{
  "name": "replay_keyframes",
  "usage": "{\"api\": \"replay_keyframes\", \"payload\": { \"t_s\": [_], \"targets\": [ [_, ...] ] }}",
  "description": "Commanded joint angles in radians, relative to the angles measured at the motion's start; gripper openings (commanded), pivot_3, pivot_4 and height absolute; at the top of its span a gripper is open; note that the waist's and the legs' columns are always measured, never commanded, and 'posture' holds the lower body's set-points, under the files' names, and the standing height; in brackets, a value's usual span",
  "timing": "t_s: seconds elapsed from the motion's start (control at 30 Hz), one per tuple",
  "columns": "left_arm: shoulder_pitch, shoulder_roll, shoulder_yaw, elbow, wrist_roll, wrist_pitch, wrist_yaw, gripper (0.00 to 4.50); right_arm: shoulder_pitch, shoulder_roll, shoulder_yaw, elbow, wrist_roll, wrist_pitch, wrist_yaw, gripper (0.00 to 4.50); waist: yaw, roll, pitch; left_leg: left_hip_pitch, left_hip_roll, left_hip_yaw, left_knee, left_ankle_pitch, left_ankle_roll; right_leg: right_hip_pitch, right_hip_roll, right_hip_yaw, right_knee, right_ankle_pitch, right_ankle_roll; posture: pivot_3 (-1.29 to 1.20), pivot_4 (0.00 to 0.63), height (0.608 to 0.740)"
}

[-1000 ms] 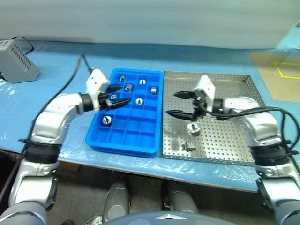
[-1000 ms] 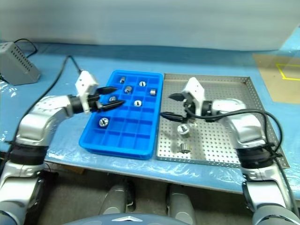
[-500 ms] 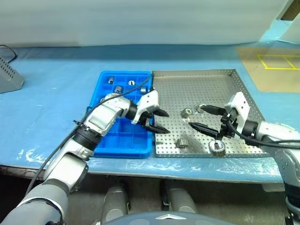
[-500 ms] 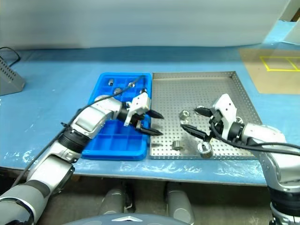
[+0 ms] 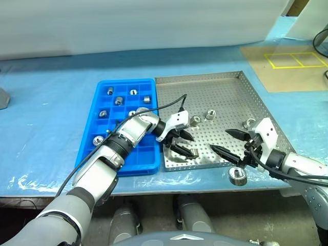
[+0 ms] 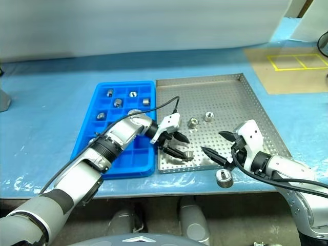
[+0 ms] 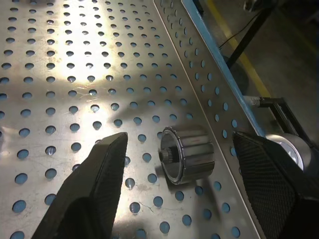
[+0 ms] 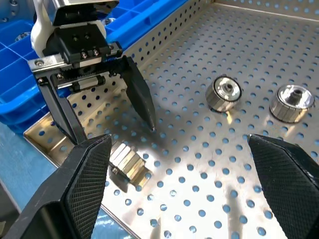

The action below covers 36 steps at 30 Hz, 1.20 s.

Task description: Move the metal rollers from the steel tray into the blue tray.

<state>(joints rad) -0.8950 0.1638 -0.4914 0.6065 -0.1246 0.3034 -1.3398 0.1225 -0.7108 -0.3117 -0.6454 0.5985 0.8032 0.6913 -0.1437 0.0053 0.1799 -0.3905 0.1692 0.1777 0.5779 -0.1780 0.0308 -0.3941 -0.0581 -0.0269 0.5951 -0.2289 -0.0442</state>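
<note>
The bright blue plastic tray with square compartments (image 5: 120, 128) is sitting left of centre on the blue-covered worktop (image 5: 46, 97). It is already holding several small shiny metal rollers (image 5: 119, 100), mostly in the compartments toward its far end.

Its right edge is touching the large silver perforated steel tray (image 5: 225, 102). The left pincer (image 5: 182, 144) is reaching across the blue tray's near right corner and hovering low over the steel tray's near left corner, jaws standing wide and empty. One ribbed roller (image 7: 187, 155) is lying between the fingertips, not yet touched. It is lying on its side, long axis level with the tray floor and running roughly square to the tray's near rim, one hollow end showing in the left wrist view.

Two more rollers (image 6: 193, 122) are mid-tray, one standing upright and the left one lying on its side, well apart from the pincer.

The right pincer (image 5: 226, 141) is hanging at the steel tray's near right corner, jaws fully spread, holding nothing. A larger metal ring (image 5: 238, 176) is hanging beneath it, part of the pincer itself.

Risks, as judged:
- The lying roller may roll off as the fingers are closing, since it is resting on its curved side.
- Its closeness to the near rim may snag one finger.
- The two pincers are near each other and could collide.
</note>
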Motion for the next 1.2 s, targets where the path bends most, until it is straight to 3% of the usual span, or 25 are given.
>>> {"api": "replay_keyframes", "payload": {
  "t_s": [0.03, 0.3, 0.7, 0.87, 0.93, 1.07, 1.2],
  "targets": [
    [-0.002, -0.001, 0.011, 0.000, 0.019, -0.018, -0.010, 3.54, 0.048, -0.020, -0.009, -0.061, 0.015, -0.025, 0.023, 4.50, -0.009, 0.001, -0.001, 0.000, 0.000, -0.001, 0.000, 0.000, 0.000, 0.001, 0.000, -0.001, -0.002, 0.000, 0.000, -0.67, 0.150, 0.740],
    [0.026, 0.004, -0.013, -0.036, 0.053, 0.002, -0.037, 3.54, 0.022, -0.030, 0.010, -0.043, 0.015, -0.023, 0.010, 4.50, -0.040, 0.002, -0.001, 0.000, -0.001, -0.001, 0.000, -0.003, 0.006, 0.007, -0.002, -0.003, -0.012, 0.006, -0.002, -0.66, 0.150, 0.740],
    [0.035, -0.052, -0.029, 0.040, 0.163, -0.034, 0.089, 3.54, 0.019, -0.037, 0.014, -0.056, 0.010, -0.014, -0.007, 4.50, -0.060, 0.003, -0.002, 0.001, -0.002, -0.001, 0.000, -0.005, 0.008, 0.012, -0.002, -0.004, -0.018, 0.003, 0.005, -0.66, 0.150, 0.740],
    [0.039, -0.044, -0.021, 0.052, 0.174, -0.061, 0.098, 2.32, 0.000, -0.038, 0.020, -0.076, 0.025, 0.014, -0.030, 4.50, -0.066, 0.003, -0.002, 0.003, -0.003, -0.002, 0.000, -0.006, 0.009, 0.016, -0.003, -0.004, -0.022, 0.003, 0.005, -0.65, 0.150, 0.740],
    [0.039, -0.046, -0.016, 0.067, 0.187, -0.096, 0.131, 2.32, -0.006, -0.038, 0.026, -0.072, 0.023, 0.015, -0.032, 4.50, -0.066, 0.003, -0.002, 0.003, -0.003, -0.002, 0.000, -0.006, 0.010, 0.016, -0.003, -0.004, -0.022, 0.003, 0.005, -0.65, 0.150, 0.740],
    [0.042, -0.037, -0.007, 0.066, 0.174, -0.100, 0.104, 1.39, -0.024, -0.038, 0.043, -0.063, 0.018, 0.016, -0.040, 4.50, -0.067, 0.003, -0.002, 0.003, -0.002, -0.002, 0.000, -0.006, 0.010, 0.016, -0.003, -0.005, -0.022, 0.003, 0.005, -0.64, 0.150, 0.740],
    [0.032, -0.032, 0.021, 0.091, 0.181, -0.110, 0.156, 1.30, -0.052, -0.040, 0.052, -0.059, 0.031, 0.027, -0.041, 4.50, -0.067, 0.003, -0.002, 0.003, -0.002, -0.002, -0.001, -0.006, 0.010, 0.016, -0.003, -0.005, -0.022, 0.003, 0.005, -0.63, 0.150, 0.740]
  ]
}}
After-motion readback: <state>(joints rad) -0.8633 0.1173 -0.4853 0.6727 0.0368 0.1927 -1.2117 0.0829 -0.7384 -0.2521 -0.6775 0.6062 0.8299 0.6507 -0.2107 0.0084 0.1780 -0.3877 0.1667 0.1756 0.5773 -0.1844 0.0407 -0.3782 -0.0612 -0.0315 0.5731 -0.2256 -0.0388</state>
